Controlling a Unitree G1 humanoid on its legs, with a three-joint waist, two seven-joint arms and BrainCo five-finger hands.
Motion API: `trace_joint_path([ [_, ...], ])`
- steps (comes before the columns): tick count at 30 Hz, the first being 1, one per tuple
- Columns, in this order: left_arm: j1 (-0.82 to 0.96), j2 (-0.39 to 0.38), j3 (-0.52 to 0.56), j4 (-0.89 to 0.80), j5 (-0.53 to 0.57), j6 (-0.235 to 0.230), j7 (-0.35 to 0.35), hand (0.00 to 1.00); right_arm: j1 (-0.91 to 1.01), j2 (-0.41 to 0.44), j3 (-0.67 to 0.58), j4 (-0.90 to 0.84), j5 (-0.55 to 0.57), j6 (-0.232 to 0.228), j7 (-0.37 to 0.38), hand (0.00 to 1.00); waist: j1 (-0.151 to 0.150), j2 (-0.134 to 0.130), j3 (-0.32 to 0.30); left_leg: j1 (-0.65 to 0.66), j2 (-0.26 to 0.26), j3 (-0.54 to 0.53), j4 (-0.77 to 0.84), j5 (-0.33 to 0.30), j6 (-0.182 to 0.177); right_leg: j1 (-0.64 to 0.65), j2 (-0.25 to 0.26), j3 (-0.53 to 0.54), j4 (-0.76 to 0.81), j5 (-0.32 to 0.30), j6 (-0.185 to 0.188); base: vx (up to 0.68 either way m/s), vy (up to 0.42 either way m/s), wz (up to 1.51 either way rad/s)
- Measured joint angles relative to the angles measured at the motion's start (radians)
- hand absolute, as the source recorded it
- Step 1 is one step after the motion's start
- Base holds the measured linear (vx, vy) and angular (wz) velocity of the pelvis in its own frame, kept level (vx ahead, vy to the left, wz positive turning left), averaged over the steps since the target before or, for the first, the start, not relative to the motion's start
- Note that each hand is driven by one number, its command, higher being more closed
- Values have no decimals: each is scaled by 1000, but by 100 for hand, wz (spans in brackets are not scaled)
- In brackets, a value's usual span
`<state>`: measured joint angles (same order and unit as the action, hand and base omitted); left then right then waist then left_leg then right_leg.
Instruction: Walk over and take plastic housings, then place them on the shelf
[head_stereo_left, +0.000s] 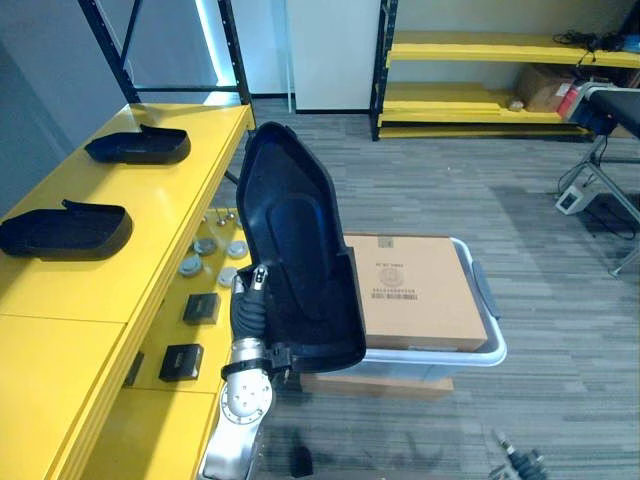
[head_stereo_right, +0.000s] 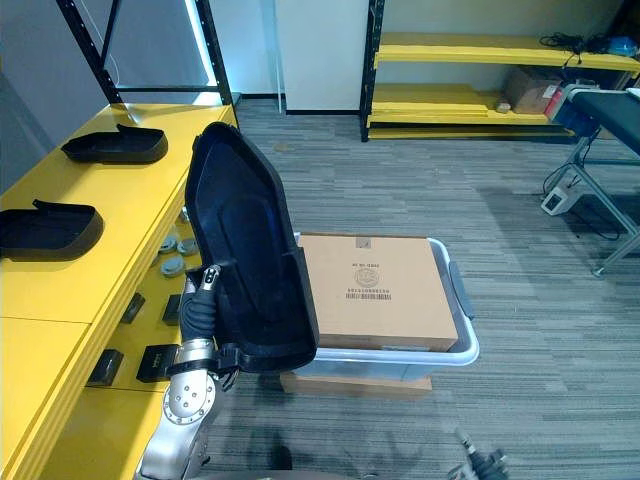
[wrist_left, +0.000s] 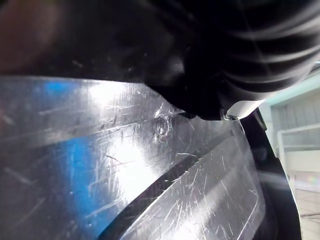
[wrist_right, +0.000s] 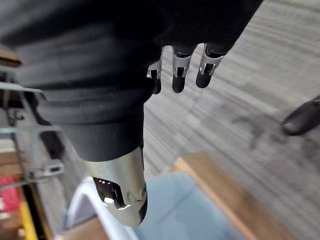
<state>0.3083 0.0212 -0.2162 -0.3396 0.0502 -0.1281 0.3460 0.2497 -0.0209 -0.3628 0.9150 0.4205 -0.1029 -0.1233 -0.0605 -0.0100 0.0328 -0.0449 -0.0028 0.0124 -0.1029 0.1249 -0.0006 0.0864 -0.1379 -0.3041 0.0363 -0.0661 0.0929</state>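
Note:
A large black plastic housing (head_stereo_left: 300, 270) stands upright in the air beside the yellow shelf (head_stereo_left: 150, 240). My left hand (head_stereo_left: 247, 305) grips it at its lower left edge, thumb on the glossy inner face (wrist_left: 150, 175); the fingers are hidden behind it. Two more black housings (head_stereo_left: 138, 146) (head_stereo_left: 65, 230) lie on the shelf's top, left of the held one. My right hand (wrist_right: 182, 65) hangs over the floor with relaxed fingers, holding nothing.
A cardboard box (head_stereo_left: 420, 290) lies on a pale tote (head_stereo_left: 490, 345) right behind the held housing. The shelf's lower level holds small black boxes (head_stereo_left: 201, 308) and round metal parts (head_stereo_left: 210, 245). A far yellow rack (head_stereo_left: 500, 50) and a metal stand (head_stereo_left: 610, 180) sit beyond open carpet.

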Motion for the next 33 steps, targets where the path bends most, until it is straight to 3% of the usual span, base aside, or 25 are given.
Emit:
trace_joint_path([
  [3, 7, -5, 1, -17, 0, -7, -14, 100, 2, 8, 39, 6, -42, 2, 0, 0, 22, -1, 11, -22, -8, -50, 0, 4, -4, 1, -5, -62, 21, -18, 9, -24, -25, 73],
  [6, 24, -21, 1, -67, -1, -9, -16, 100, -11, 17, 81, 0, -70, 0, -1, 0, 26, 2, 38, -90, -22, -66, 1, -3, 5, 1, -26, -236, 68, -43, 15, -7, 0, 171],
  [7, 22, -25, 1, -77, -1, -10, -15, 100, -17, 21, 90, -1, -79, -1, -3, 0, 28, -10, 47, -113, -19, 21, 8, -32, 43, 10, -52, -323, 62, -43, 16, 10, 76, 195],
  [8, 22, -29, 6, -82, -1, -14, -14, 100, -25, 15, 90, -3, -80, -2, -4, 0, 32, -14, 59, -145, 16, 199, 56, -53, 72, 18, -74, -391, 76, -52, 24, 31, 90, 184],
  [9, 22, -35, 6, -82, -1, -14, -14, 100, -29, 10, 91, -11, -80, -1, -5, 0, 38, -6, 60, -157, 39, 296, 87, -58, 79, 21, -77, -420, 86, -57, 27, 88, 90, 173],
  [10, 21, -46, 9, -82, -1, -14, -13, 100, -29, 11, 99, -45, -82, -2, -6, 0, 43, 10, 63, -162, 88, 488, 145, -56, 79, 53, -81, -489, 111, -77, 49, 125, 89, 168],
  [11, 21, -46, 10, -83, -1, -14, -13, 100, -26, 11, 128, -64, -91, -1, -6, 0, 42, -9, 72, -153, 109, 603, 179, -67, 96, 83, -101, -551, 131, -81, 55, 123, 91, 168],
  [12, 21, -45, 9, -88, -2, -15, -12, 100, -25, 12, 144, -75, -96, -1, -6, 0, 44, -4, 66, -149, 104, 622, 188, -73, 105, 95, -112, -578, 138, -84, 59, 120, 82, 131],
  [14, 14, -39, 13, -106, -22, -40, 5, 100, -59, 22, 184, -95, -116, 0, -5, 0, 77, -23, 66, -158, 46, 568, 189, -87, 115, 129, -144, -633, 137, -90, 64, 131, 92, 90],
  [16, 4, -39, 14, -108, -41, -46, 9, 100, -92, 36, 184, -94, -121, 2, -6, 0, 77, -32, 67, -154, 0, 524, 192, -117, 129, 160, -176, -668, 160, -90, 64, 148, 117, 84],
  [18, -17, -40, 14, -108, -47, -46, 13, 100, -117, 41, 185, -94, -146, 10, -5, 0, 77, -32, 67, -142, -30, 486, 214, -152, 137, 168, -251, -676, 310, -92, 28, 178, 150, 79],
  [19, -37, -36, 15, -104, -46, -46, 28, 100, -128, 42, 187, -94, -157, 21, -5, 0, 72, -33, 69, -117, -44, 446, 228, -174, 144, 147, -305, -617, 455, -65, -49, 235, 165, 65],
  [20, -49, -35, 12, -99, -46, -46, 33, 100, -131, 42, 186, -93, -158, 24, -5, 0, 71, -30, 68, -105, -48, 421, 227, -180, 149, 124, -320, -555, 526, -34, -96, 235, 157, 87],
  [21, -82, -29, 12, -82, -44, -52, 42, 100, -141, 44, 187, -84, -158, 24, -5, 0, 66, -23, 69, -87, -44, 373, 222, -183, 138, 56, -294, -379, 612, -107, -62, 281, 144, 90],
  [22, -105, -23, 17, -59, -41, -56, 54, 100, -150, 43, 192, -75, -158, 25, -5, 0, 62, -22, 71, -68, -43, 335, 207, -181, 136, -11, -234, -237, 622, -182, -45, 170, 82, 92],
  [23, -112, -21, 23, -46, -41, -57, 61, 100, -152, 42, 197, -75, -159, 25, -5, 0, 60, -22, 71, -57, -43, 318, 204, -180, 133, -43, -210, -180, 614, -207, -48, 264, 92, 96],
  [25, -113, -17, 34, 9, -40, -56, 77, 100, -148, 35, 220, -76, -159, 22, -6, 0, 41, -24, 70, -27, -57, 243, 207, -173, 136, -130, -104, 37, 529, -257, -33, 250, 33, 107],
  [27, -111, -17, 24, 41, -39, -55, 78, 100, -134, 36, 225, -76, -159, 22, -7, 0, 22, -27, 71, -10, -81, 167, 209, -173, 135, -173, -48, 176, 468, -261, -26, 206, -40, 132],
  [29, -100, -16, 18, 44, -38, -55, 78, 100, -119, 40, 226, -75, -159, 23, -8, 0, 23, -46, 69, 9, -113, 113, 210, -177, 129, -184, -43, 197, 389, -209, -24, 187, -83, 120],
  [30, -89, -18, 21, 43, -38, -55, 77, 100, -111, 41, 236, -75, -160, 24, -8, 0, 45, -64, 73, 23, -130, 99, 215, -185, 117, -180, -59, 192, 351, -161, -19, 163, -110, 78],
  [32, -41, -22, 25, 23, -38, -54, 72, 100, -105, 37, 260, -91, -174, 25, -7, 0, 61, -50, 65, 2, -103, 75, 258, -229, 60, -125, -40, 146, 288, -154, -10, 112, -140, 44],
  [33, -32, -22, 24, 18, -38, -54, 71, 100, -104, 37, 261, -105, -180, 25, -7, 0, 71, -48, 64, -2, -94, 74, 265, -237, 57, -117, -33, 139, 273, -150, -12, 51, -143, 19],
])
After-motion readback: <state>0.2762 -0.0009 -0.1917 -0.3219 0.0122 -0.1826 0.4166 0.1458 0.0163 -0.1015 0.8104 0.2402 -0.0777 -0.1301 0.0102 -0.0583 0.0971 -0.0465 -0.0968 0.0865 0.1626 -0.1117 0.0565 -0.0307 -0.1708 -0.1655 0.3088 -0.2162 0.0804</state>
